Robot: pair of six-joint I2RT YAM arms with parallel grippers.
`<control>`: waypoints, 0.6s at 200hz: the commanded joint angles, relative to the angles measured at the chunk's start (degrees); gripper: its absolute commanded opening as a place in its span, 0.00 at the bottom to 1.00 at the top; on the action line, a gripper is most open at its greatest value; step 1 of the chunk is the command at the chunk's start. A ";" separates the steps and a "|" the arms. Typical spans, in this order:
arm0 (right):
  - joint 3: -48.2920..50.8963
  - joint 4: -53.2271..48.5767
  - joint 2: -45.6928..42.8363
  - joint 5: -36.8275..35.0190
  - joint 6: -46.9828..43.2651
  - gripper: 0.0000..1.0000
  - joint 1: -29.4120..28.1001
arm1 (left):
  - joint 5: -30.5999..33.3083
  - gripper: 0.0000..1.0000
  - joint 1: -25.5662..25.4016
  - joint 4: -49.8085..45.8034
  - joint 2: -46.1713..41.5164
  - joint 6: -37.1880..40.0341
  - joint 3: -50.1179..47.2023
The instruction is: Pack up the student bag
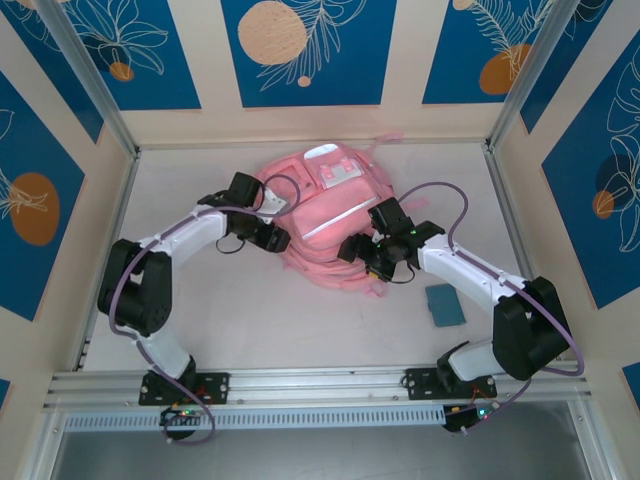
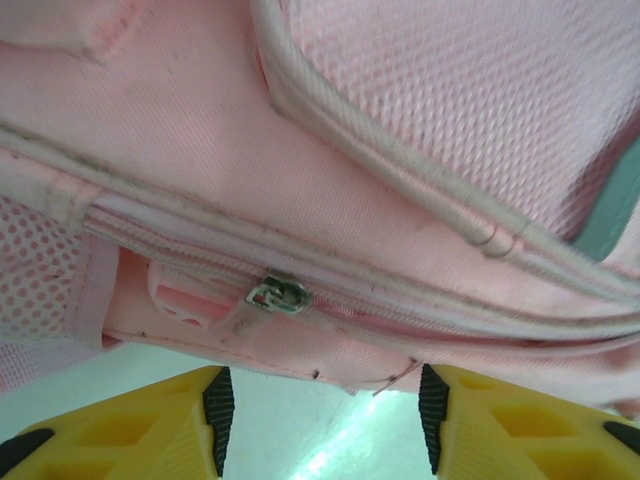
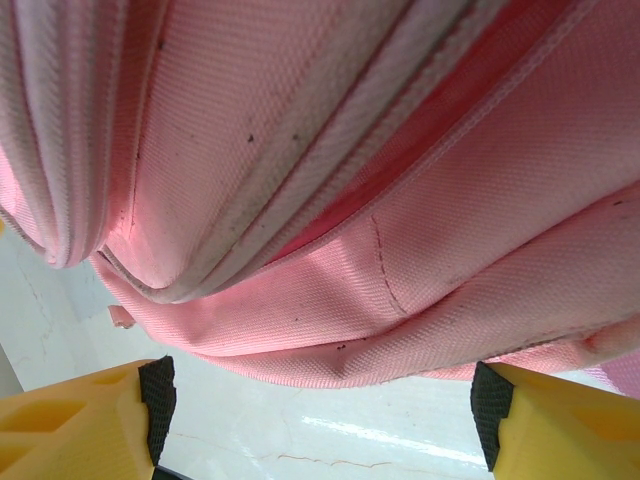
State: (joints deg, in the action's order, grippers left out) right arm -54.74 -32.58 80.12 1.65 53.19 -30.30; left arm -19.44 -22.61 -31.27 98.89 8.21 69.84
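The pale bench (image 1: pixel 300 330) I work at carries the student bag (image 1: pixel 325 215), a slumped pink heap lying toward its far middle, and a small flat teal-blue square (image 1: pixel 444 304) lying nearer the right side, apart from the bag.

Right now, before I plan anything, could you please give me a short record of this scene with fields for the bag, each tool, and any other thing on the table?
bag: pink student bag lying near the middle of the table
zipper: metal zipper pull on the bag, not gripped
left arm: left tool open, at the bag's left side, holding nothing
right arm: right tool open, at the bag's near right edge, holding nothing
other: flat blue item on the table, right of the bag, apart from it
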 commanded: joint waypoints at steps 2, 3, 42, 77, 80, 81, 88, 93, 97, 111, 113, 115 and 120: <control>-0.62 -0.47 0.80 -0.50 0.49 0.80 -0.09 | 2.65 0.49 0.37 -3.04 1.70 6.36 2.84; -0.63 -0.47 0.86 -0.46 0.46 0.80 -0.10 | 2.70 0.49 0.37 -3.07 1.76 6.46 2.93; -1.07 -0.69 1.20 -0.66 0.58 0.80 -0.16 | 3.51 0.45 0.22 -5.46 6.20 8.22 7.16; -1.31 -1.07 1.21 -0.78 0.60 0.80 -0.25 | 5.17 0.44 -0.46 -9.40 10.71 10.19 10.78; -1.37 -1.13 1.25 -0.77 0.62 0.80 -0.20 | 5.29 0.44 -0.50 -9.59 10.91 10.23 10.90; -1.35 -1.15 1.22 -0.82 0.61 0.80 -0.20 | 5.29 0.44 -0.50 -9.68 10.98 10.33 10.96; -1.33 -1.08 1.18 -0.85 0.69 0.80 -0.22 | 5.26 0.42 -0.59 -9.86 11.29 10.39 11.18; -1.33 -1.11 1.20 -0.84 0.69 0.80 -0.21 | 5.16 0.41 -0.63 -9.72 11.41 10.50 11.19; -1.38 -1.14 1.23 -0.84 0.69 0.80 -0.24 | 5.12 0.40 -0.72 -9.60 11.41 10.43 11.28; -1.42 -1.14 1.31 -0.81 0.66 0.80 -0.25 | 5.20 0.36 -0.84 -9.06 11.39 10.52 11.28; -1.42 -1.16 1.35 -0.87 0.64 0.80 -0.21 | 5.14 0.35 -0.85 -9.01 11.36 10.52 11.32; -1.42 -1.17 1.29 -0.88 0.68 0.80 -0.20 | 5.10 0.35 -0.85 -8.95 11.33 10.54 11.36; -1.48 -1.17 1.32 -0.86 0.64 0.80 -0.19 | 5.27 0.33 -0.86 -8.82 11.32 10.49 11.49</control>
State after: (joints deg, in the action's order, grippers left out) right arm -54.81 -32.60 80.93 1.48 53.19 -30.33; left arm -15.09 -23.00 -38.28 109.91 17.02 79.57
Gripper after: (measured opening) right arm 0.799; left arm 0.364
